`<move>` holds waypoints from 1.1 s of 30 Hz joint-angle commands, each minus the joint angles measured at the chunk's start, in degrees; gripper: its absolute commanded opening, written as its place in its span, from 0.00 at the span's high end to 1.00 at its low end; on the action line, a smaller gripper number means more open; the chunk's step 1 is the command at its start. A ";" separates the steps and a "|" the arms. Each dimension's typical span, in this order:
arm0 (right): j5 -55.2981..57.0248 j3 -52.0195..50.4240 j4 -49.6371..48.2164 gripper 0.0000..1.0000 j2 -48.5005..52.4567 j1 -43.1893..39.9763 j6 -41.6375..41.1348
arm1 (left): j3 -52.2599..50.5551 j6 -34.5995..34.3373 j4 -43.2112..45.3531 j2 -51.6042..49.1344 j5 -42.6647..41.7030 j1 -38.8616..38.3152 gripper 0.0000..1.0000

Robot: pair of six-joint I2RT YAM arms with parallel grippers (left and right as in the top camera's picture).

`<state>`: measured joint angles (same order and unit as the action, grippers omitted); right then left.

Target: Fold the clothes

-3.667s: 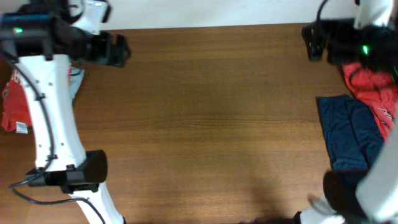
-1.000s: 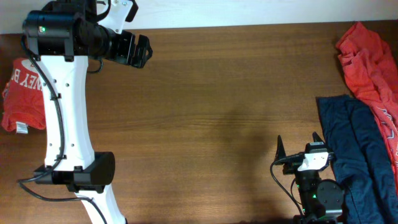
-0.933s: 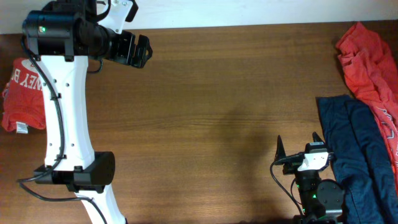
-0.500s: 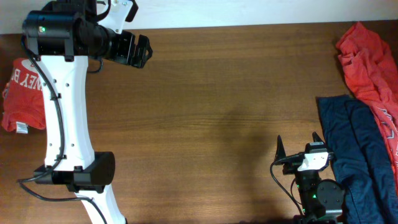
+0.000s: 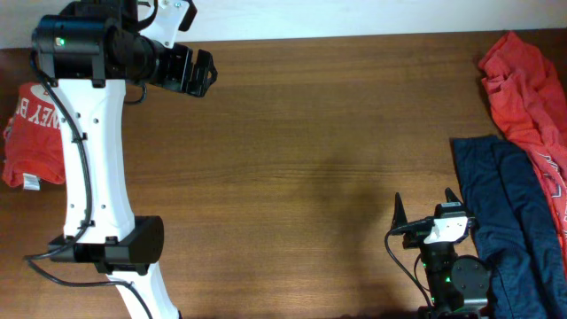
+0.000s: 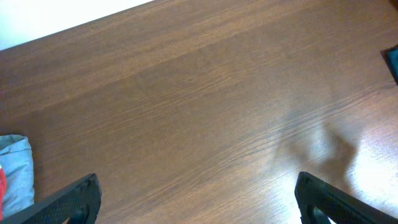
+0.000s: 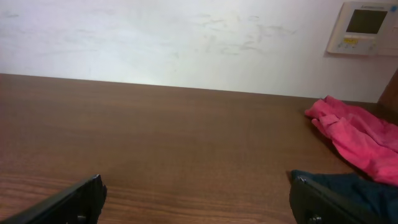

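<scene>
An orange-red T-shirt (image 5: 34,133) with white lettering and a small white tag lies bunched at the table's left edge. A second red garment (image 5: 521,87) is crumpled at the far right, with a navy garment (image 5: 503,217) stretched out below it. My left gripper (image 5: 200,73) hovers open over bare wood at the back left, nothing between its fingers (image 6: 69,200). A pale grey-green garment (image 6: 15,167) shows at that view's left edge. My right gripper (image 5: 424,204) stands open near the front right, just left of the navy garment (image 7: 348,186), facing the back wall.
The brown wooden table (image 5: 310,159) spreads between the two piles. A pale wall with a white thermostat (image 7: 365,27) rises behind the far edge. My left arm's white links (image 5: 89,168) run down the left side beside the T-shirt.
Nothing moved in the last second. Since the earliest frame my right arm has left the back right corner for the front edge, and my left gripper has shifted slightly right, uncovering the lettered T-shirt.
</scene>
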<state>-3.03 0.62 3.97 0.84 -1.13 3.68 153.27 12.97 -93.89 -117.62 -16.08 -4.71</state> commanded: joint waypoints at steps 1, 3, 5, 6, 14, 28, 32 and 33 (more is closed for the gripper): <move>-0.79 -0.31 0.17 0.01 -0.63 0.09 0.39 | 0.52 -0.63 0.07 1.38 -0.87 0.09 0.01; -0.79 -0.31 0.15 0.02 -0.63 0.09 0.39 | 0.52 -1.03 1.49 2.36 -0.87 -0.07 0.01; -0.81 -0.31 0.15 0.01 -0.63 0.09 0.39 | -0.04 -1.03 5.18 3.98 -0.87 -0.20 0.01; -0.79 -0.31 0.17 0.01 -0.66 0.09 0.39 | -0.63 -1.38 6.49 4.63 -0.85 -0.28 0.01; -0.81 -0.31 0.15 0.01 -0.66 0.09 0.39 | -32.61 -3.50 38.80 21.86 -0.61 -1.31 0.01; -0.79 -0.31 0.17 0.01 -0.66 0.09 0.37 | -98.07 -4.81 86.09 50.56 -0.90 -1.31 0.01; -0.81 -0.31 0.17 0.01 -0.66 0.09 0.37 | -114.92 -4.79 99.69 58.55 -0.79 -1.16 0.01; -0.81 -0.31 0.17 0.02 -0.66 0.09 0.39 | -118.11 -4.79 102.31 60.46 -0.66 -1.14 0.01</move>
<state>-3.05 0.60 3.88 0.71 -1.08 3.70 43.92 8.73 3.57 -62.83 -16.29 -5.93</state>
